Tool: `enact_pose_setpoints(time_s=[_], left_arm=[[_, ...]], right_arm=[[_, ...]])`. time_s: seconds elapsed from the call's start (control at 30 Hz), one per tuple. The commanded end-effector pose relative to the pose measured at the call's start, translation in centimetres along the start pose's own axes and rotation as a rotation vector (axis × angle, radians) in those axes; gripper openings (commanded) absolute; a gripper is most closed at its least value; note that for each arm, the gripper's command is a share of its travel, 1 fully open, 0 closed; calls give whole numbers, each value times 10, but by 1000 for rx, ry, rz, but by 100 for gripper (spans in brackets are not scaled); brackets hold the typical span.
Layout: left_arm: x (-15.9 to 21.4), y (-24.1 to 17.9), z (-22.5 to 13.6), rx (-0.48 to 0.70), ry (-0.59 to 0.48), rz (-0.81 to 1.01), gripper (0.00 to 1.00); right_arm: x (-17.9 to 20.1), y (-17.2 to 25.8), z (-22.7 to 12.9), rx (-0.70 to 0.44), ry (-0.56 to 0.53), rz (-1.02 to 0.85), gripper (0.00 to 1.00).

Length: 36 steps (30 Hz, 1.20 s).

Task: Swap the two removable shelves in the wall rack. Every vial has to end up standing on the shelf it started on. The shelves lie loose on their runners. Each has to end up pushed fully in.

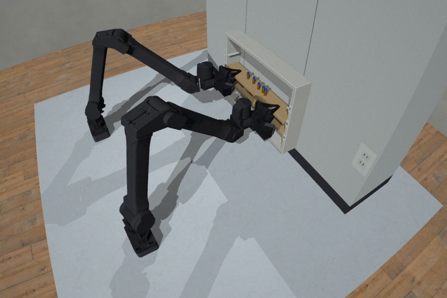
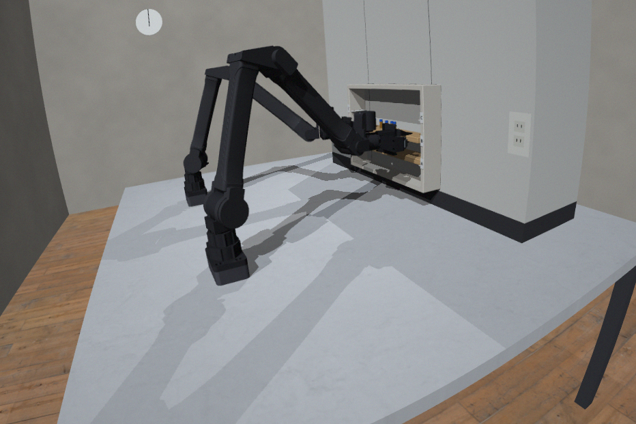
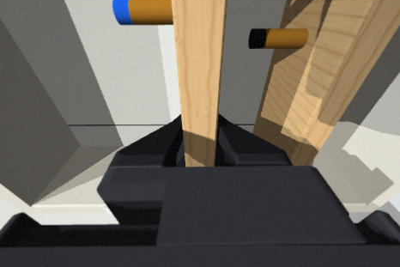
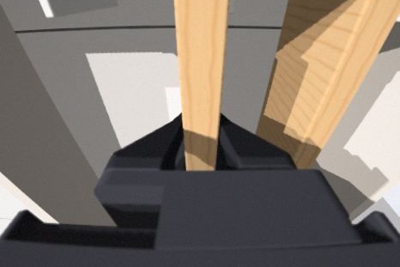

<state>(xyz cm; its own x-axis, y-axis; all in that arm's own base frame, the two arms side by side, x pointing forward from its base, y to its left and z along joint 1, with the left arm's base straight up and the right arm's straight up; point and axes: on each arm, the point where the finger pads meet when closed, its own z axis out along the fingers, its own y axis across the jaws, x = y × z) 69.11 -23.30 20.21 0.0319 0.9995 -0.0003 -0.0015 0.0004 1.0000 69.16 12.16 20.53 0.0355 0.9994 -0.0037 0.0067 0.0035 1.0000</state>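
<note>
In the top view, the left arm (image 1: 151,59) rises upright, bends at a high elbow and slopes down, its forearm reaching the wrist from about ten o'clock. The right arm (image 1: 202,121) (image 2: 308,95) takes a similar bent pose nearer the camera, its wrist reaching the front of the wall rack (image 1: 267,55) (image 2: 431,136).

The left gripper (image 1: 236,75) (image 3: 199,116) has its fingers narrowed onto the front edge of the upper shelf (image 1: 276,101) (image 2: 413,136) (image 3: 199,52) (image 4: 202,52). The right gripper (image 1: 276,111) (image 2: 408,137) (image 4: 201,116) pinches that same board near its other end, which points to twelve o'clock in the right wrist view.

Five blue-capped vials (image 1: 258,85) (image 3: 148,11) stand on the upper shelf (two of them close together); one shows at eleven o'clock from the left fingertips. Between one and two o'clock in that wrist view are two dark-capped vials (image 3: 287,39), apparently upright on the lower shelf (image 1: 279,127) (image 2: 411,158) (image 3: 343,74) (image 4: 348,74). Both shelves are in the rack, one above the other.
</note>
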Motion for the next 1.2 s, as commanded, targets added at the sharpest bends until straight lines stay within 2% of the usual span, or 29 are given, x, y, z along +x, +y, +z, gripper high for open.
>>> enact_pose_setpoints(time_s=[0.0,1.17], left_arm=[[-2,18,-14,-23,-2,-11,12],[-2,31,-96,-60,-5,-22,12]], right_arm=[[0,20,-14,-25,-10,10,12],[3,33,-97,-61,-13,14,12]])
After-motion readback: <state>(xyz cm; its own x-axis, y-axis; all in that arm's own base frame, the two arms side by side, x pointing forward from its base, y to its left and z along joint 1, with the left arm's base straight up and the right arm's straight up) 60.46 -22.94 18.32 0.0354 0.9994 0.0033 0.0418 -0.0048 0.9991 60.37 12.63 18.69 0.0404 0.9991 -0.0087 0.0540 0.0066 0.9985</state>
